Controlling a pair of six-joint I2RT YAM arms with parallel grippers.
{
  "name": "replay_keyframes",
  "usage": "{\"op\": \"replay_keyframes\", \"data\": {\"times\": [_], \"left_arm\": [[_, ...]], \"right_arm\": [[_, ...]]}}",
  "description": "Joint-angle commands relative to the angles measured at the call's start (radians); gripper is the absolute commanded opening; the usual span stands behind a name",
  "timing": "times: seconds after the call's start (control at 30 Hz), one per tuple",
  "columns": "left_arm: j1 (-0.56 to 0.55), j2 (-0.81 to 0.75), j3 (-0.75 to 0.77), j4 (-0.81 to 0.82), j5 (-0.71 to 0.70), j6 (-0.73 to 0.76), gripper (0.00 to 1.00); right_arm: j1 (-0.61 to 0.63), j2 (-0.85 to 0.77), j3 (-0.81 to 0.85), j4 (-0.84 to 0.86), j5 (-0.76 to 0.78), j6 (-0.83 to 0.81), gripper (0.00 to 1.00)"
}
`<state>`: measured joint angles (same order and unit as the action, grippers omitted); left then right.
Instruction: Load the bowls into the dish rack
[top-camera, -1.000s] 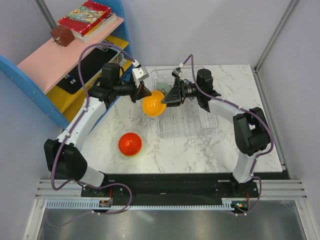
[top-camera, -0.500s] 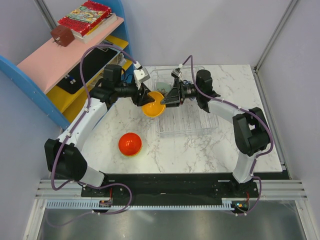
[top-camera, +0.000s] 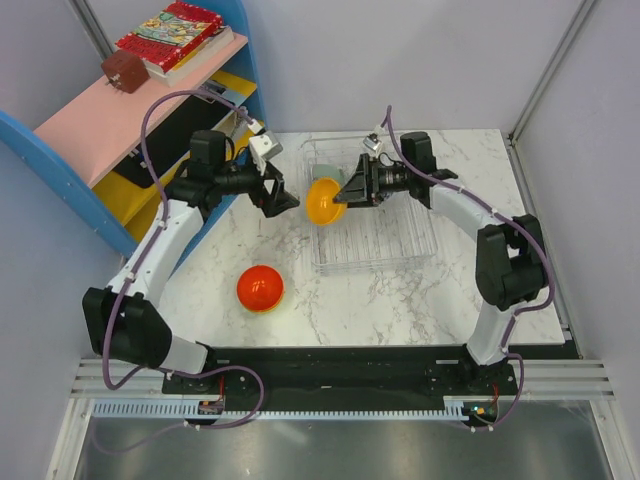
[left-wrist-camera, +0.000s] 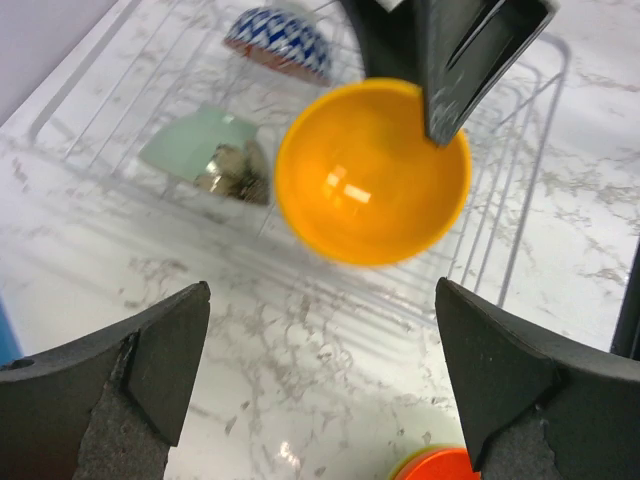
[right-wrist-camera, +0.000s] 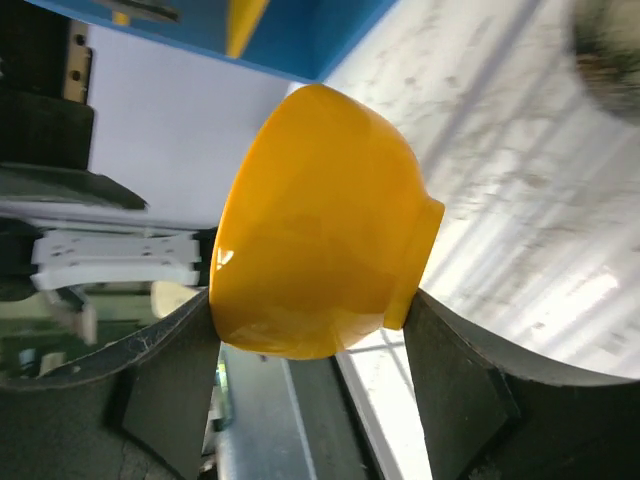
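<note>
My right gripper (top-camera: 338, 196) is shut on the orange-yellow bowl (top-camera: 324, 201), holding it tipped on its side over the left end of the clear dish rack (top-camera: 385, 240). In the right wrist view the fingers pinch that bowl (right-wrist-camera: 320, 225) by its wall and foot. My left gripper (top-camera: 282, 196) stands open and empty just left of the bowl, apart from it. The left wrist view shows a blue-and-white bowl (left-wrist-camera: 278, 40) and a pale green bowl (left-wrist-camera: 200, 150) lying in the rack (left-wrist-camera: 522, 200). A red-orange bowl (top-camera: 260, 288) rests on the table, with a yellow-green rim under it.
A blue-and-pink shelf unit (top-camera: 150, 110) with books (top-camera: 175, 35) stands at the back left, close to my left arm. Grey walls close in the table on the far side and the right. The marble table top (top-camera: 380, 300) runs forward from the rack.
My left gripper opened, let go of the orange-yellow bowl and drew back to the left. My right gripper kept the bowl and lowered it a little right, over the rack's end.
</note>
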<state>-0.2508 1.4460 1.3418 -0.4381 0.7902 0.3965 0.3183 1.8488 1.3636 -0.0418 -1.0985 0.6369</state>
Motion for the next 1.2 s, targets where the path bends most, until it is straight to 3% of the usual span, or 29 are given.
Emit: {"op": "replay_keyframes", "data": {"times": [0.0, 0.3, 0.57, 0.9, 1.17], "left_arm": [[0.103, -0.056, -0.064, -0.008, 0.012, -0.022, 1.00], [0.231, -0.131, -0.269, -0.096, 0.029, 0.094, 1.00], [0.243, -0.210, -0.342, -0.096, 0.003, 0.119, 1.00], [0.245, -0.188, -0.375, -0.077, 0.035, 0.102, 1.00], [0.245, -0.179, -0.380, -0.068, 0.044, 0.099, 1.00]], "right_arm": [[-0.033, -0.102, 0.127, -0.360, 0.232, -0.321, 0.00], [-0.009, -0.178, 0.230, -0.681, 0.699, -0.618, 0.00], [0.132, -0.221, 0.149, -0.711, 1.243, -0.776, 0.00], [0.235, -0.094, 0.069, -0.667, 1.589, -0.829, 0.00], [0.288, 0.007, 0.052, -0.630, 1.724, -0.864, 0.00]]}}
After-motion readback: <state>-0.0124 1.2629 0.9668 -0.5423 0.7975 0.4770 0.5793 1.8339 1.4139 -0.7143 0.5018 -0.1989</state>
